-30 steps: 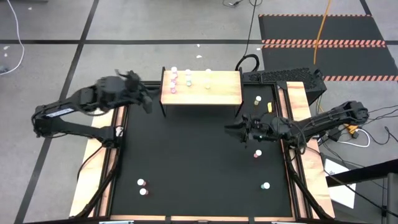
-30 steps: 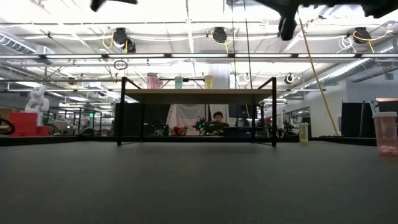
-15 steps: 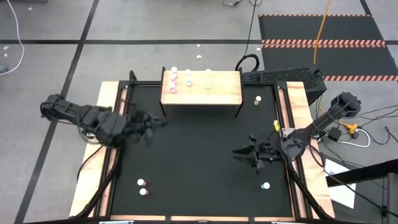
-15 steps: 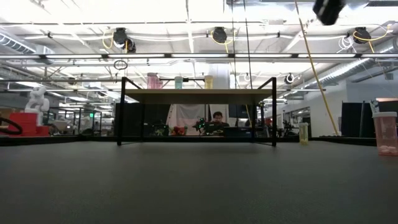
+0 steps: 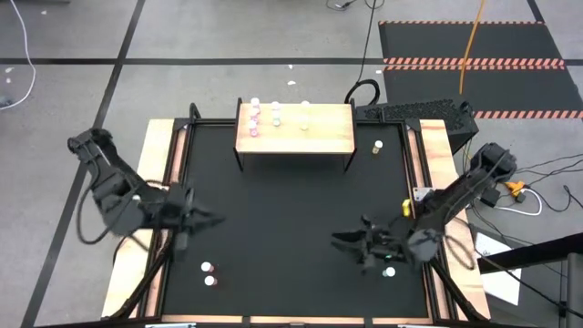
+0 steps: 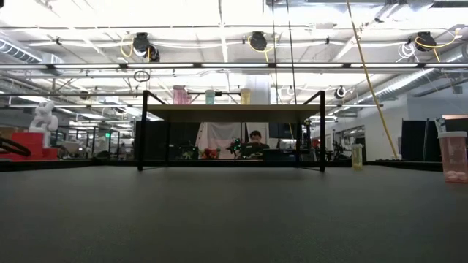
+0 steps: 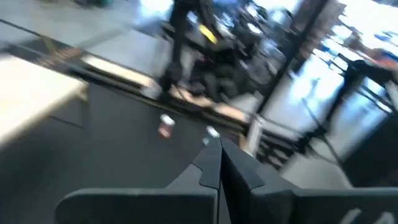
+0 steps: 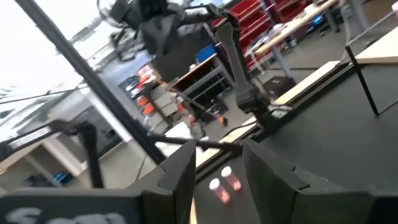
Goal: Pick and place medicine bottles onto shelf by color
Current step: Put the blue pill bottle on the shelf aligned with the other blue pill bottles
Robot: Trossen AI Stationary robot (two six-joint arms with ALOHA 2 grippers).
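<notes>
The shelf (image 5: pixel 294 129) stands at the table's far edge on black legs and also shows in the low view (image 6: pixel 232 112). Several bottles (image 5: pixel 254 119) stand on its far left part. Two pink bottles (image 5: pixel 209 274) stand near the table's near left. A pale blue-green bottle (image 5: pixel 389 271) stands near right, beside my right arm. A yellow bottle (image 5: pixel 377 146) stands far right. My left gripper (image 5: pixel 214 220) is shut and empty at the table's left, above the mat. My right gripper (image 5: pixel 339 240) is open and empty at the near right; its wrist view (image 8: pixel 217 165) looks toward the two pink bottles (image 8: pixel 221 183).
A small yellow tag is on my right arm. In the low view a pink bottle (image 6: pixel 453 156) stands close at the right and a yellow one (image 6: pixel 357 155) farther back. The left wrist view shows a pink bottle (image 7: pixel 166 126) across the mat.
My left gripper has drawn back from beside the shelf's left end toward the table's near and left edges. My right gripper has gone from the middle right toward the near edge. Both have left the low view. No bottle has moved.
</notes>
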